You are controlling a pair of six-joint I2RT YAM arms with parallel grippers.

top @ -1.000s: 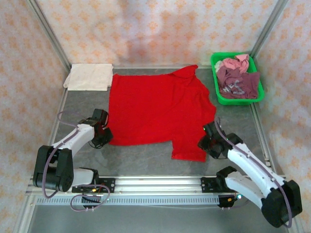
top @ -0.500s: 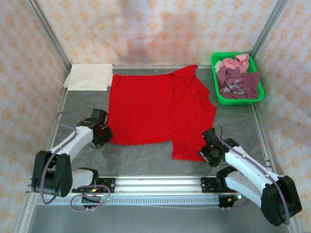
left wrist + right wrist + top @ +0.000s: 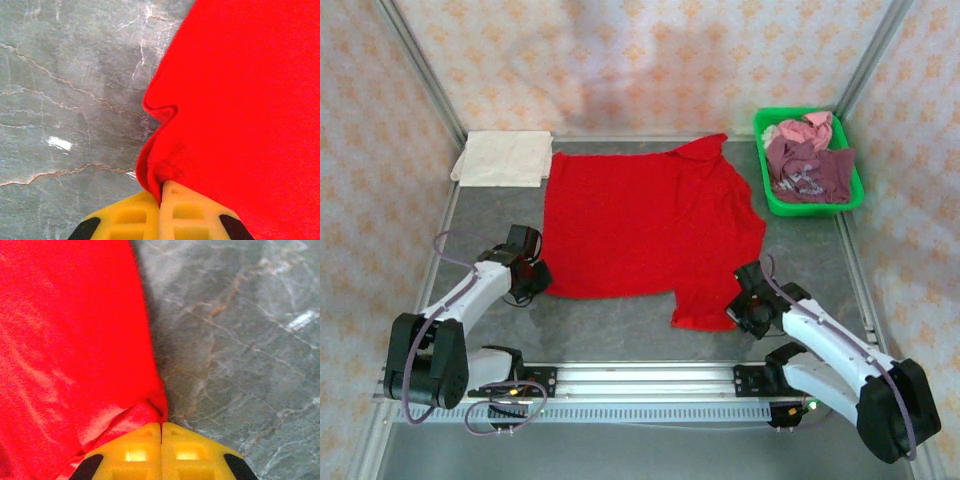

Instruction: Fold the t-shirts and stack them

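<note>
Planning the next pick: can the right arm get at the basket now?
Probably not yet. The right gripper is shut on a near corner of the red shirt, so it must let go first. Otherwise nothing lies between it and the basket at the far right.

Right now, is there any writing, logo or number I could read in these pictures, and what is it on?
Pale print on the maroon t-shirt in the green basket: too small and blurred to read.
On the red t-shirt and the cream-white t-shirt: no text to be seen.
No other words, labels or numbers can be read.
</note>
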